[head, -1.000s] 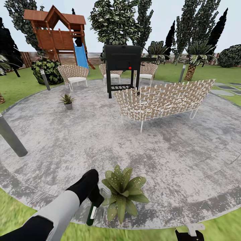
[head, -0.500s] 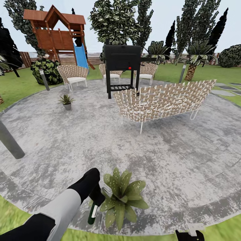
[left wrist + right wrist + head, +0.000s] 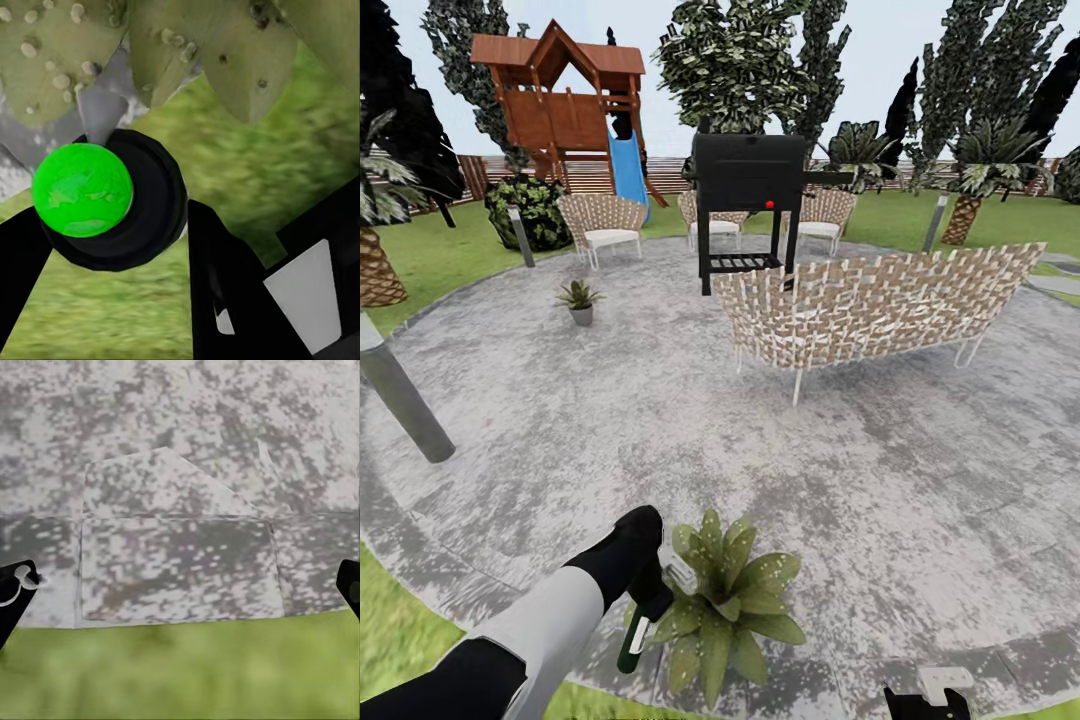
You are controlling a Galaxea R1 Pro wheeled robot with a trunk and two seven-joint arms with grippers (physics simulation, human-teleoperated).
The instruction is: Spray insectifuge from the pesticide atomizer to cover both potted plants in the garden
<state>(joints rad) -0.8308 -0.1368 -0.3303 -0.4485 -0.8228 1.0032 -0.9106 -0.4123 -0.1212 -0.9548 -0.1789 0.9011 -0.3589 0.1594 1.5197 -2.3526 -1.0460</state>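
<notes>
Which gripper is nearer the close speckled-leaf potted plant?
Left. The left gripper, holding the dark green atomizer, is right beside the speckled-leaf potted plant; the right gripper hangs well off to its other side.

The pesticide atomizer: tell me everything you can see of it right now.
The pesticide atomizer is a slim dark green bottle with a white label band and a pale trigger head. It hangs base-down, slightly tilted, over the patio edge. The left gripper is shut on its upper part, trigger head against the near potted plant leaves. The left wrist view shows its round bright green end inside a black ring.
</notes>
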